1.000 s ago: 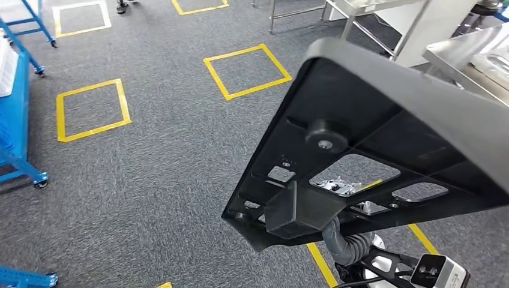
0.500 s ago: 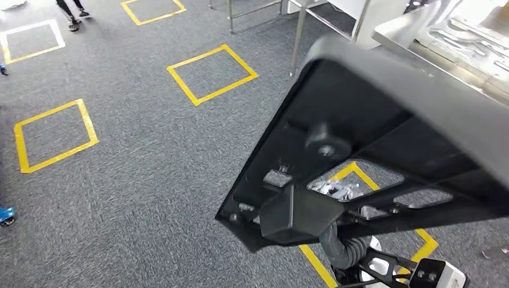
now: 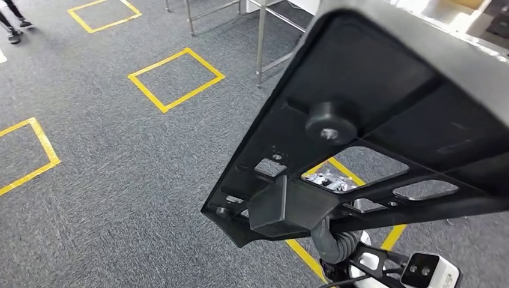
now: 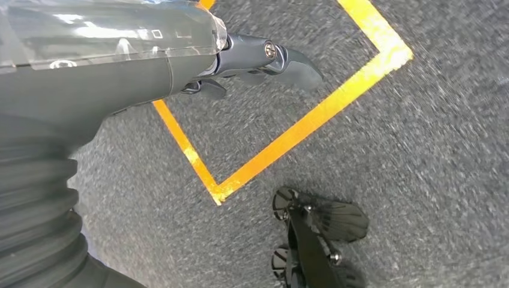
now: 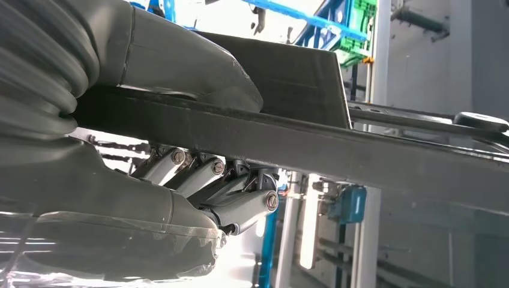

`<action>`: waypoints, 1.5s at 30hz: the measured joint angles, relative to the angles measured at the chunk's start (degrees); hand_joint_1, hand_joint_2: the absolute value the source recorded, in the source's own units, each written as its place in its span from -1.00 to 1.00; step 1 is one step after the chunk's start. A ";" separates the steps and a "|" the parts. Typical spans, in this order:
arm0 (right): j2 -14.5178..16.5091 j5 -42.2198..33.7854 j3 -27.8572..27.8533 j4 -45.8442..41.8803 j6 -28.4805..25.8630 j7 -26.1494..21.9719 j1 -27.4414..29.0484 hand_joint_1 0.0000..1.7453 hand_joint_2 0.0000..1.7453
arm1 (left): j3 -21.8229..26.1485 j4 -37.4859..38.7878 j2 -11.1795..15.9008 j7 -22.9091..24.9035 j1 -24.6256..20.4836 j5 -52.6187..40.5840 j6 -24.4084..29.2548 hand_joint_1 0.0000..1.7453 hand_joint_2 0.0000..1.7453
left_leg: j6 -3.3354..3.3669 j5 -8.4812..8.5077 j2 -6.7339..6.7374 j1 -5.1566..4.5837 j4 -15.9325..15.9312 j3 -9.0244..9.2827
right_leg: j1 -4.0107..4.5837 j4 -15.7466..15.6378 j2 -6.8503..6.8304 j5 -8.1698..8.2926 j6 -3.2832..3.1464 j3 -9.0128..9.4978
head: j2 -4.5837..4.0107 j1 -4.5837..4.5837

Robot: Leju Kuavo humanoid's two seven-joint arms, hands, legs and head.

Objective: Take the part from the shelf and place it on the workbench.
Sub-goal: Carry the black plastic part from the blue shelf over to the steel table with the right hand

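Observation:
A large flat black part with ribs, cut-outs and a round boss spreads across the right of the head view, seen from its underside and tilted. My right hand grips its edge, thumb on one face and fingers curled against the other. The right wrist's ribbed cover shows below the part. My left hand hangs over the carpet and holds nothing, its fingers loosely apart. A steel workbench's legs stand just beyond the part, its top mostly hidden behind it.
Grey carpet carries yellow tape squares to the left and one under the part. A person's feet are at the far left corner. Blue shelf frames lie behind the right hand.
The whole view has swung: the tape squares slid left and the steel bench legs came closer. The part stays in my right hand, and the left arm still hangs.

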 joint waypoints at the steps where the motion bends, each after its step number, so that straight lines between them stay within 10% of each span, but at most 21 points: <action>1: 0.00 -0.18 0.09 0.08 0.01 0.02 -0.25 1.00 1.00 | 0.00 0.00 -0.01 0.03 0.10 0.14 0.13 -1.00 1.00 | 0.14 -0.04 0.65 -0.08 -0.01 -0.01 | -0.10 3.88 -1.22 -1.81 0.23 -1.94 | 0.00 0.00; 4: 0.01 -1.07 0.45 0.40 0.12 0.22 -0.92 1.00 1.00 | 0.02 0.00 -0.09 0.25 0.18 0.74 0.46 -1.00 1.00 | 0.09 -0.29 2.71 -0.18 0.04 0.06 | -0.41 8.92 -2.30 -2.46 0.57 -4.63 | 0.00 0.00; 8: 0.07 -2.48 0.98 0.73 0.17 1.12 -3.05 1.00 1.00 | 0.04 0.00 -0.44 0.83 -0.06 1.13 0.92 -1.00 1.00 | -0.58 -0.85 4.90 -0.39 0.07 0.79 | 0.20 -4.95 -5.76 3.83 -0.42 2.56 | 0.00 0.00; 12: 0.11 -3.48 1.07 1.33 -0.14 1.38 -4.74 1.00 1.00 | 0.04 0.00 -0.69 1.42 -0.39 1.28 1.10 -1.00 1.00 | -1.92 -1.39 6.42 -0.50 -0.01 1.39 | 0.58 -7.28 -4.96 4.14 -1.67 3.37 | 0.00 0.00; 17: 0.30 -4.23 1.20 2.20 -0.85 1.81 -6.47 1.00 1.00 | 0.04 0.00 -0.83 1.54 -0.42 1.37 0.67 -1.00 1.00 | -2.64 -8.15 1.18 -0.21 12.97 -4.40 | 0.07 -7.99 -1.90 4.53 -2.89 3.95 | 0.00 -0.01; 19: 0.30 -4.31 1.29 2.62 -0.91 1.97 -6.56 1.00 1.00 | 0.04 0.00 -0.83 1.54 -0.25 1.38 0.59 -1.00 1.00 | -2.71 -8.16 0.84 -0.21 16.44 -6.65 | 0.14 -7.84 -0.27 4.44 -2.91 4.04 | 0.00 -0.01; 23: 0.29 -4.95 1.56 3.39 -0.99 2.04 -7.26 1.00 1.00 | 0.04 0.01 -0.78 1.40 -0.14 1.52 0.34 -1.00 1.00 | -2.24 -0.71 -1.87 0.01 3.94 -2.03 | 0.05 -7.09 2.66 3.97 -2.38 4.09 | 0.00 0.00; 27: 0.25 -5.94 2.11 4.10 -1.93 2.12 -8.35 1.00 1.00 | 0.04 0.02 -0.80 0.96 -0.27 1.57 0.21 -1.00 1.00 | -1.28 0.01 -2.50 -0.11 0.62 -0.72 | -0.30 -6.93 4.70 4.20 -0.95 3.20 | 0.00 -0.01; 31: 0.06 -6.89 2.72 4.52 -3.88 2.13 -9.95 1.00 1.00 | 0.04 0.02 -0.83 0.58 -0.27 1.61 0.01 -1.00 1.00 | 0.05 0.43 0.07 0.05 -0.39 -0.20 | 0.02 0.01 -0.87 0.32 0.01 -0.22 | 0.00 0.00; 34: -0.23 -7.56 3.66 4.98 -4.93 2.14 -10.55 1.00 1.00 | 0.04 0.02 -0.83 0.28 -0.04 1.99 -0.34 -1.00 1.00 | 0.16 0.24 2.10 -0.09 -0.37 -0.17 | -0.41 8.90 -2.09 -2.46 0.38 -5.04 | 0.00 0.00; 40: -0.52 -8.11 4.92 5.28 -5.52 2.16 -12.13 1.00 1.00 | 0.04 0.02 -0.83 -0.32 -0.09 2.37 -0.76 -1.00 1.00 | -0.91 -0.64 5.33 -0.49 -0.25 0.79 | 0.48 -7.07 -6.65 4.98 -0.90 2.87 | 0.00 0.00; 43: -0.64 -8.11 5.29 5.27 -5.63 2.17 -12.35 1.00 1.00 | 0.04 0.02 -0.84 -0.36 -0.25 2.41 -0.76 -1.00 1.00 | -1.90 -1.13 6.43 -0.52 -0.26 1.27 | 0.53 -7.63 -4.92 5.01 -1.72 2.87 | 0.00 0.00; 45: -0.71 -8.11 5.42 5.27 -5.68 2.17 -12.52 1.00 1.00 | 0.04 0.02 -0.84 -0.36 -0.28 2.49 -0.77 -1.00 1.00 | -2.46 -3.01 4.18 -0.33 2.43 0.34 | 0.13 -8.15 -3.67 5.35 -2.38 3.17 | 0.00 -0.01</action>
